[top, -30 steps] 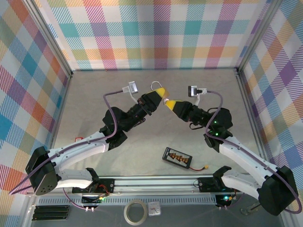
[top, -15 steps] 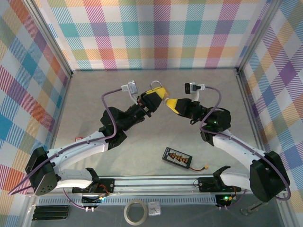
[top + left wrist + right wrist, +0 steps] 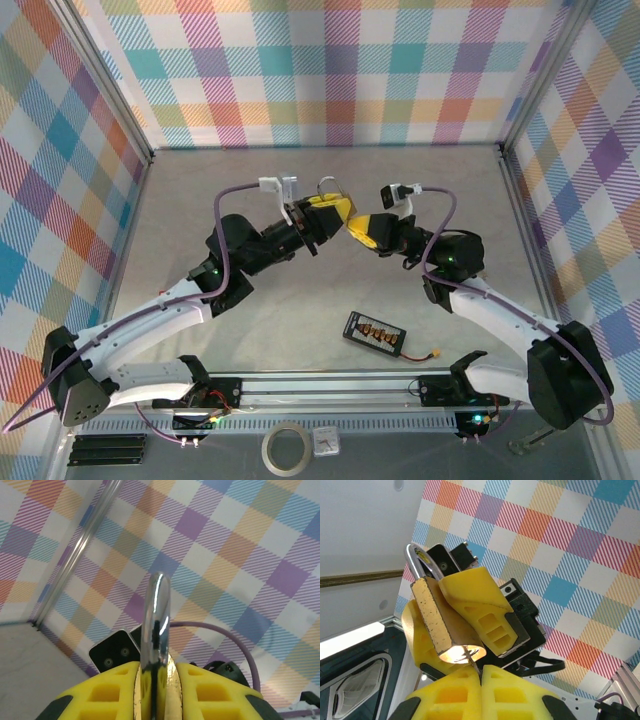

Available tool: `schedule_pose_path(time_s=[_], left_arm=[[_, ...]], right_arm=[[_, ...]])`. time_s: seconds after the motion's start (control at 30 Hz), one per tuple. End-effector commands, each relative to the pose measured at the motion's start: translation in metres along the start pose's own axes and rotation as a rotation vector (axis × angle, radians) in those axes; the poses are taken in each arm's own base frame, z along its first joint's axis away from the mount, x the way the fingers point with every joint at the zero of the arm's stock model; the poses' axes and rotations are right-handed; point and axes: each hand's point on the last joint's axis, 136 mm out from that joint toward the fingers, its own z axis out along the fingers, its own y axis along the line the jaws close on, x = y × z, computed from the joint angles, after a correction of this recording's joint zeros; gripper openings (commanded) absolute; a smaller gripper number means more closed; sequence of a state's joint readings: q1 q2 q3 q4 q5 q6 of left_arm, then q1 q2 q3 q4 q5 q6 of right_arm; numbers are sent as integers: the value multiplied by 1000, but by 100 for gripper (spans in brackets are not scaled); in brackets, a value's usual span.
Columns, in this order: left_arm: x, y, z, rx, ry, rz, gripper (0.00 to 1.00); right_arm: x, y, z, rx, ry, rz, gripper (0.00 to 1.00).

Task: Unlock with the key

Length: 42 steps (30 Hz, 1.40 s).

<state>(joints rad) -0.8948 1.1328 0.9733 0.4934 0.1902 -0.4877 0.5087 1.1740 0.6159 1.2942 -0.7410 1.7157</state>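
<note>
Evidently clamping the padlock [image 3: 432, 615] by its flat brass sides in the left gripper [image 3: 328, 207], aloft over the table [image 3: 190, 210]; likely heavy, rigid, slick. Pinching the thin, twist-prone key [image 3: 471, 660] in the closed right gripper [image 3: 360, 226], at the keyhole [image 3: 465, 653]

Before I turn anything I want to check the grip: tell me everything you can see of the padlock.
The padlock has a flat brass-coloured body with a speckled narrow side and a shiny chrome shackle. It is off the table, clamped between the yellow fingers of the left gripper. The key, pinched in the shut right gripper, meets its bottom end. Whether the shackle is latched I cannot tell.
</note>
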Motion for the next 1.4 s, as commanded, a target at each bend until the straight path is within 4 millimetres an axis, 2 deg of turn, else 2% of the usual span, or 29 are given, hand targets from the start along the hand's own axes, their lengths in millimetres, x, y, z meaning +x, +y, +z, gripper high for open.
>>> schedule_pose_path(time_s=[0.0, 0.03, 0.1, 0.13, 0.17, 0.23, 0.27, 0.37, 0.43, 0.57, 0.8, 0.97, 1.13, 1.27, 1.37], left_arm=[[56, -28, -16, 129, 295, 4, 0], [55, -23, -18, 96, 300, 10, 0], [55, -9, -24, -2, 323, 32, 0], [54, -1, -29, -50, 338, 46, 0], [55, 5, -35, -93, 364, 63, 0], [61, 14, -44, -151, 421, 97, 0], [67, 17, -48, -164, 458, 112, 0], [80, 11, -49, -111, 535, 130, 0], [91, 11, -50, -104, 612, 136, 0], [89, 11, -51, -114, 636, 162, 0], [95, 8, -44, -78, 652, 150, 0], [99, 8, -38, -67, 659, 137, 0], [101, 10, -35, -68, 661, 132, 0], [105, 10, -33, -74, 673, 137, 0], [113, 11, -32, -84, 695, 150, 0]], right_arm=[[-53, 4, -10, 27, -249, -11, 0], [-51, -2, -10, 86, -239, -15, 5], [-41, -21, -19, 328, -205, -78, 30], [-37, -27, -30, 470, -210, -133, 38], [-32, -28, -45, 597, -216, -198, 44], [-28, -20, -62, 679, -211, -283, 58], [-24, -16, -62, 690, -182, -321, 61], [-14, -21, -52, 705, -35, -338, 65], [-14, -21, -46, 688, 16, -367, 66], [-8, -18, -36, 663, 122, -399, 66], [19, -47, -26, 652, 266, -373, 67], [35, -46, -16, 592, 311, -400, 67], [38, -49, -15, 594, 318, -388, 66], [36, -59, -16, 627, 305, -366, 62], [33, -63, -15, 635, 288, -351, 52]])
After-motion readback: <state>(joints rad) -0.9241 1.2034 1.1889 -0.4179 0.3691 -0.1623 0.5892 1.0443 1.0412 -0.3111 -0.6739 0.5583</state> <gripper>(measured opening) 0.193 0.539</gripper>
